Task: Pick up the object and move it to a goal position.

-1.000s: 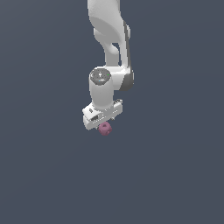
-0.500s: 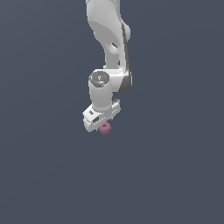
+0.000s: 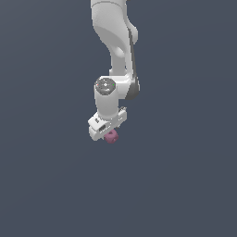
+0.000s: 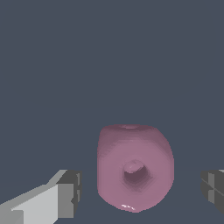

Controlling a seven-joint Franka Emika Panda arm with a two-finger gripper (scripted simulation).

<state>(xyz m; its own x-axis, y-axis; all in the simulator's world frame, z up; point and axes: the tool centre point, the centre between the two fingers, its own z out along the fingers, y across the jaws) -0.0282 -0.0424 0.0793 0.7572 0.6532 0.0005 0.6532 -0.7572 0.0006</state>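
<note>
The grasp was not yet made, so nearly all of the task was left: closing on the ball, lifting it, and carrying it to a goal that neither view marked.

In the wrist view, going left to right, one grey finger pad point(image 4: 70, 192) stood apart from the ball point(image 4: 134, 173), then came the ball itself, then a gap, then the other pad at the frame's edge. The gripper point(image 4: 140, 192) was therefore spread wide, its jaws on either side of the ball and touching it nowhere that could be seen. The ball sat roughly between them, somewhat nearer the first pad. Judged from this, the approach was done or close to done, and the next move called for would be to shut the jaws.

No edge or corner of the tabletop showed in either picture; the surface was one even dark grey, so the ball's place on it could not be given beyond its being directly under the hand.

The exterior view showed what the wrist view could not: the whole arm point(image 3: 115, 51) reaching down from above, and the gripper point(image 3: 109, 135) low over the ball point(image 3: 111, 136), which peeked out beneath the hand as a small pink lump. It hid the fingers and their gap. The wrist view alone showed the open jaws, the ball's blocky, rounded shape and its dark dimple facing the camera.
</note>
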